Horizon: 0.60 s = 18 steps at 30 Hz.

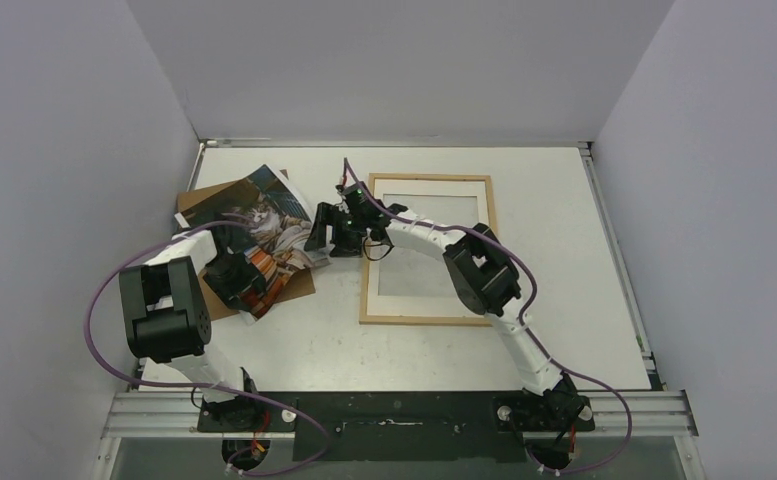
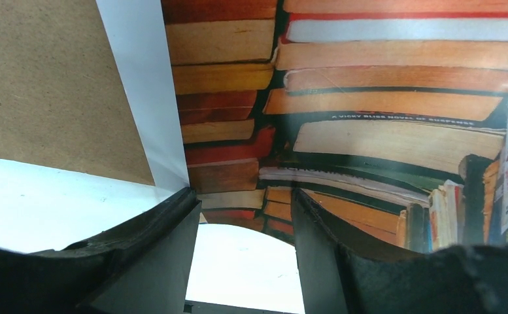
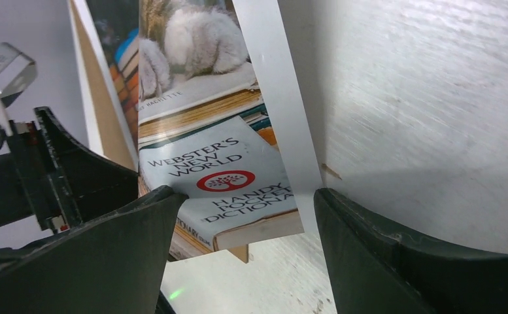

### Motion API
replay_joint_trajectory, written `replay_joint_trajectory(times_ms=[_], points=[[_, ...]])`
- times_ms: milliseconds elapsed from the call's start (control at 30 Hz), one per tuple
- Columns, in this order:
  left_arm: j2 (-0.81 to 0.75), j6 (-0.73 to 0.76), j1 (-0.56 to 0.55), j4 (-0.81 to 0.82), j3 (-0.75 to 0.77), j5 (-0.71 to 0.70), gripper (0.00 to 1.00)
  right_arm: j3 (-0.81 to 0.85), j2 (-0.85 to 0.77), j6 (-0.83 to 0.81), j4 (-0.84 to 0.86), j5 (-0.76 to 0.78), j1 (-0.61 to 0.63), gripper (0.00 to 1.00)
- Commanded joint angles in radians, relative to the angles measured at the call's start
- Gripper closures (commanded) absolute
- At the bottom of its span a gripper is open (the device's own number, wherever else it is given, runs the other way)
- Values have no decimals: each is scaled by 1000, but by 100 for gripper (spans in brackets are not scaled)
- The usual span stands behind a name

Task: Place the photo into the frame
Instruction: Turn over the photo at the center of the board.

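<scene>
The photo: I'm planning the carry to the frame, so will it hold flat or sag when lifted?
Probably floppy: the photo bows, its book spines curving in the left wrist view. Likely light: its white border looks paper-thin in the right wrist view. It may slide, lying on the backing panel.

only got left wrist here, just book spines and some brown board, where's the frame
Observer: The frame lies flat on the table, to the right of the photo and apart from it.
Operator: whats the right gripper doing
Observer: The right gripper is open, with the photo's white-bordered corner between its fingers.
Operator: is the photo face up
Observer: Yes. The top view shows the cat facing up, with the sheet lying over the brown backing panel.
</scene>
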Motion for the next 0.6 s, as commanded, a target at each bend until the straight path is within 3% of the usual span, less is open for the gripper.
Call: replay_joint_trajectory(times_ms=[0, 267, 567], points=[[45, 10, 4, 17, -6, 8, 48, -51, 55, 46, 166, -83, 1, 21], [61, 23, 4, 8, -3, 10, 49, -91, 96, 242, 533, -147, 4, 16], [75, 31, 3, 8, 3, 19, 49, -163, 83, 455, 804, -161, 17, 14]])
